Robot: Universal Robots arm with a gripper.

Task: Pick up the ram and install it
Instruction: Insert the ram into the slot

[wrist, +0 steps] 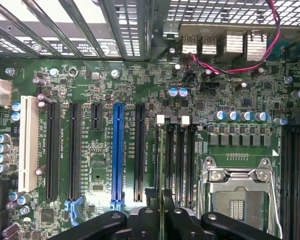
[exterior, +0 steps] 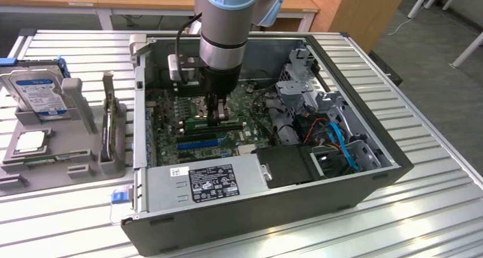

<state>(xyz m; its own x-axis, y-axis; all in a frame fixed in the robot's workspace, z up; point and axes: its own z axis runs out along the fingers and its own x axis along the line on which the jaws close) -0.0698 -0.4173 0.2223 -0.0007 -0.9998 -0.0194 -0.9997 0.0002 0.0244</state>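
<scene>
Item: ram (wrist: 163,187), clamped edge-on by closed fingers (wrist: 149,225), above memory slots (wrist: 180,155); best kept parallel, seated evenly.

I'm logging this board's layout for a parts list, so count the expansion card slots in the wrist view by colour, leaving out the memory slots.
white slot: 1
blue slot: 1
black slots: 4 (3 long, 1 short)
Total: 6
</scene>
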